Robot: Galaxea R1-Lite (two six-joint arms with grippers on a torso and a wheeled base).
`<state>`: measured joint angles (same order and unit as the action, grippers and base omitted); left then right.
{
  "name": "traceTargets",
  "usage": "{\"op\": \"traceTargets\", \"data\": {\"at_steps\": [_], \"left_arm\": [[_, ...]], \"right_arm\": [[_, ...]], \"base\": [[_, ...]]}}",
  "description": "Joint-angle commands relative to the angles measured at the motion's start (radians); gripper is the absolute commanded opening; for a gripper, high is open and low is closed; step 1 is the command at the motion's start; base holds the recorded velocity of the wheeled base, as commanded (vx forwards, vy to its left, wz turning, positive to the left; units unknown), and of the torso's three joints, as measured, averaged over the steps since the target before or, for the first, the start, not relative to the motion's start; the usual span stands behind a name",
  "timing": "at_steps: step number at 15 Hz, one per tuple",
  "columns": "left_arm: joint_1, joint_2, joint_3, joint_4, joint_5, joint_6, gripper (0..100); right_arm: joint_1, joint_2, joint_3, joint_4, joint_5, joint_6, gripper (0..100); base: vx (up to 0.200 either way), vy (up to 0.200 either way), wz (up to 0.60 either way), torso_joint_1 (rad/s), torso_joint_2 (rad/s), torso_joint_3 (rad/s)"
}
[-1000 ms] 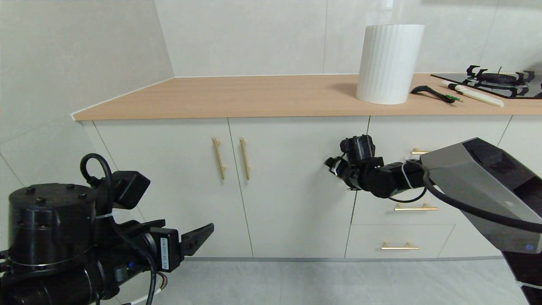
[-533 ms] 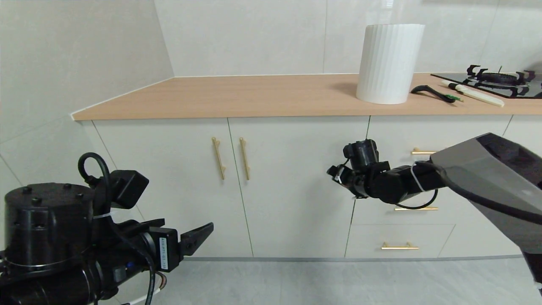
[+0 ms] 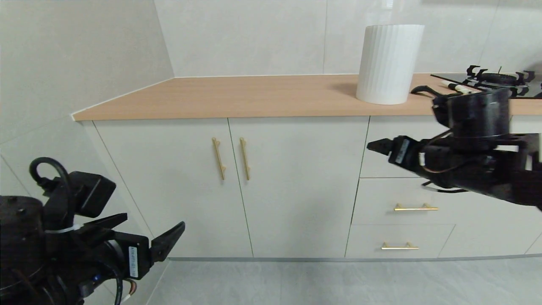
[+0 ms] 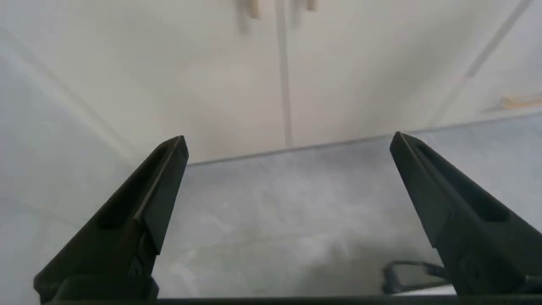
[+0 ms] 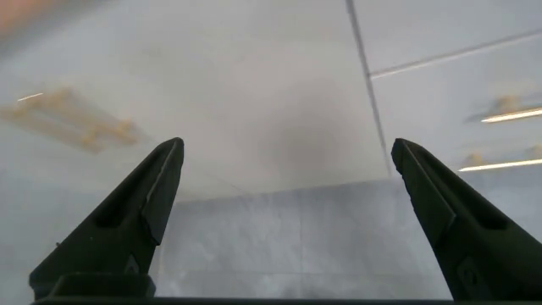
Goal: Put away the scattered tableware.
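A tall white ribbed container (image 3: 389,63) stands on the wooden countertop (image 3: 254,95). Just right of it lie a black utensil (image 3: 420,89) and a pale-handled one (image 3: 457,87), both partly hidden behind my right arm. My right gripper (image 3: 381,147) hangs open in front of the top drawer, below the counter edge, holding nothing. Through its fingers (image 5: 288,146) I see cabinet fronts and floor. My left gripper (image 3: 152,228) is low at the left, open and empty. It (image 4: 288,144) points at the floor before the cabinet doors.
A gas hob (image 3: 495,78) sits at the counter's far right. Below the counter are two cabinet doors with gold handles (image 3: 230,159) and a stack of drawers (image 3: 415,207). A tiled wall closes off the left side. Grey floor (image 3: 317,281) lies in front.
My right arm has drawn back to the right and swung round, its gripper now higher, by the top drawer. My left arm has shifted a little to the left.
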<state>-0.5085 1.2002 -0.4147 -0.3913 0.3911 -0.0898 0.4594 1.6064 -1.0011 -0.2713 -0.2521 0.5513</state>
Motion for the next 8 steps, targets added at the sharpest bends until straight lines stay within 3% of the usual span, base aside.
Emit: {"op": "traceTargets", "data": {"at_steps": [1, 3, 5, 6, 8], "left_arm": [[-0.001, -0.226, 0.122, 0.006, 0.017, 0.042, 100], [0.001, -0.392, 0.212, 0.014, 0.022, 0.061, 100], [0.036, -0.496, 0.249, 0.057, 0.034, 0.062, 100], [0.100, -0.619, 0.266, 0.160, 0.029, 0.062, 100], [0.145, -0.831, 0.275, 0.336, 0.028, 0.062, 100]], "right_arm": [[-0.019, -0.638, 0.363, 0.009, 0.004, -0.168, 100], [-0.059, -0.858, 0.417, 0.080, 0.001, -0.294, 100], [-0.122, -0.947, 0.415, 0.155, 0.008, -0.330, 100], [-0.166, -1.039, 0.420, 0.213, 0.011, -0.346, 100], [-0.168, -1.201, 0.424, 0.342, 0.011, -0.375, 100]], "base": [[0.000, 0.000, 0.00, 0.000, 0.00, 0.000], [0.000, 0.000, 0.00, 0.000, 0.00, 0.000], [0.000, 0.000, 0.00, 0.000, 0.00, 0.000], [0.000, 0.000, 0.00, 0.000, 0.00, 0.000], [0.000, 0.000, 0.00, 0.000, 0.00, 0.000]]}}
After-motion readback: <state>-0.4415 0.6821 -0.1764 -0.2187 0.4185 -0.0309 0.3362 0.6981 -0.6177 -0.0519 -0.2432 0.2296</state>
